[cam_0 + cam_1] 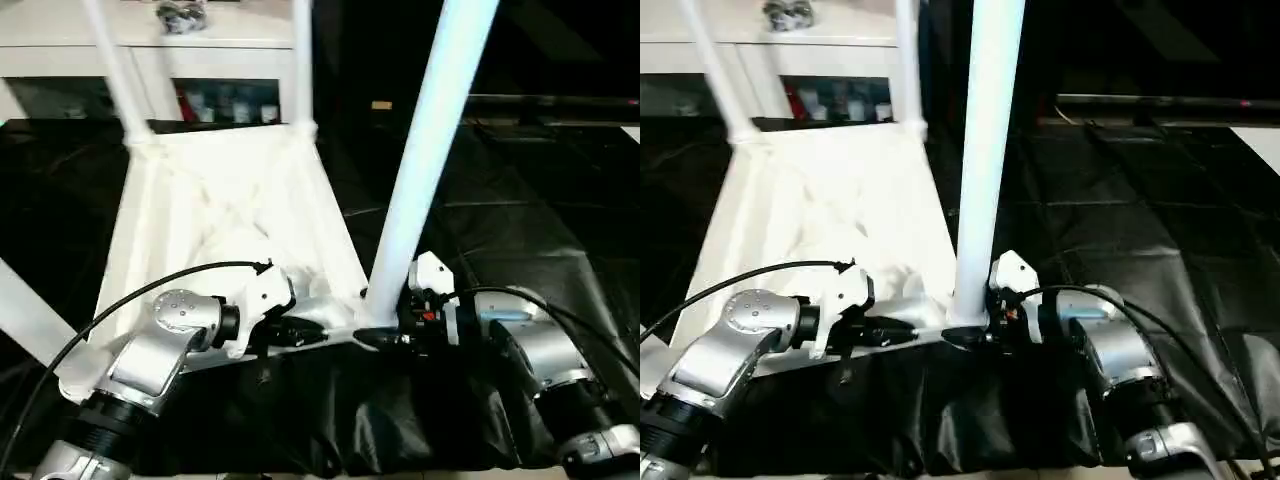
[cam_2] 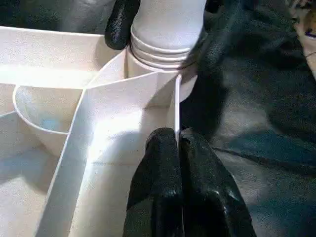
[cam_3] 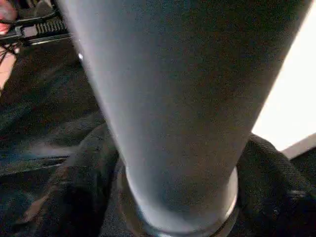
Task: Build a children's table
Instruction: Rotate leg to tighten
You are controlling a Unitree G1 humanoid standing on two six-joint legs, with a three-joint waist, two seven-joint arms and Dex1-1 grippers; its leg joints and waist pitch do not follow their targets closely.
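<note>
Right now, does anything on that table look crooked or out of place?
Yes. The nearest leg rises straight from its corner socket, but bare ridges show there, so it may not be fully in.

Head pair: both look forward and down over the forearms at the upturned tabletop (image 1: 230,210), sharing the near corner leg (image 1: 430,150).
Left wrist: very close, along the left hand (image 2: 178,148) toward that leg's socket.
Right wrist: pressed close against the same leg.
</note>
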